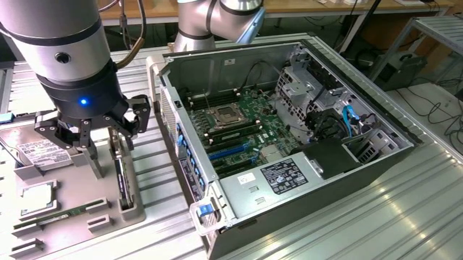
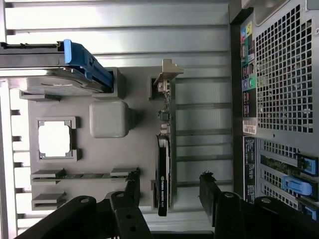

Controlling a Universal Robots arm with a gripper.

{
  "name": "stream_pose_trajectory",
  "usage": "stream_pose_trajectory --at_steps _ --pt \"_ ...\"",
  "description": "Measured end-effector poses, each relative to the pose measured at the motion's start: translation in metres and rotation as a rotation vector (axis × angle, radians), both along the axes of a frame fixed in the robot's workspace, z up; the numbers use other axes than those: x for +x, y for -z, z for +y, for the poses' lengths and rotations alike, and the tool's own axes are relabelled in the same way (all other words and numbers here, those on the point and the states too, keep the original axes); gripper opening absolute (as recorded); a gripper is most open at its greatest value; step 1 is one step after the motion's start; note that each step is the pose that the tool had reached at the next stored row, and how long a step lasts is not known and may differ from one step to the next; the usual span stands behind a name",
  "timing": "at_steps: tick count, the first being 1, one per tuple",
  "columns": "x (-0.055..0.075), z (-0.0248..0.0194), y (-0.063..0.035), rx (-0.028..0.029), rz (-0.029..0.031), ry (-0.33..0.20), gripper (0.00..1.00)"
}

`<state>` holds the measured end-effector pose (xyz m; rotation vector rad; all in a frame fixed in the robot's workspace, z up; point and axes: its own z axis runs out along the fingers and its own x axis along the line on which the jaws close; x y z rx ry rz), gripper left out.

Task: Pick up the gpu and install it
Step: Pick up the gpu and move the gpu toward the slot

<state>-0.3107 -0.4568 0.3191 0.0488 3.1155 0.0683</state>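
HDD [image 1: 36,150], CPU [image 1: 36,198] & RAM stick [image 1: 62,214] sit apart in gray tray [image 1: 76,187].

Hard drive [image 1: 29,150] partly behind jaws

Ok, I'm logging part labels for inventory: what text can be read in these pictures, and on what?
"NVIDIA", probably, then blurred letters: white print along the gpu edge.
Black label with white print: too small to read.
White label on the hard drive: too small to read.
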Motion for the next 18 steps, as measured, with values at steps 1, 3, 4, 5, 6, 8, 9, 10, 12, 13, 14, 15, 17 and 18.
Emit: stream_pose_trajectory --at_steps 1,3,4,5,6,8,9,10,12,13,14,15,17,18 --pt "0.0 -0.0004 0.0005 0.0 -0.0001 -0.001 0.6" --pt "0.0 -0.001 0.0015 0.0001 -0.0012 -0.002 0.6" --pt "0.0 -0.0013 0.0022 0.0001 -0.0014 -0.003 0.6" --pt "0.0 -0.0015 0.004 0.0 -0.0014 -0.004 0.6" --pt "0.0 -0.0019 0.0061 0.0001 -0.0014 -0.004 0.6" --pt "0.0 -0.0021 0.0085 0.0001 -0.0015 -0.004 0.6" --pt "0.0 -0.0022 0.0097 0.0 -0.0014 -0.005 0.6" --pt "0.0 -0.0023 0.0107 0.0 -0.0014 -0.005 0.6" --pt "0.0 -0.0028 0.0129 0.0001 -0.0014 -0.005 0.6" --pt "0.0 -0.0029 0.0139 0.0 -0.0014 -0.005 0.6" --pt "0.0 -0.0029 0.0151 0.0 -0.0014 -0.005 0.6" --pt "0.0 -0.003 0.0162 0.0 -0.0014 -0.005 0.6" --pt "-0.001 -0.0033 0.0184 0.0 -0.0014 -0.005 0.6" --pt "-0.001 -0.0034 0.0192 0.0001 -0.0014 -0.005 0.6"
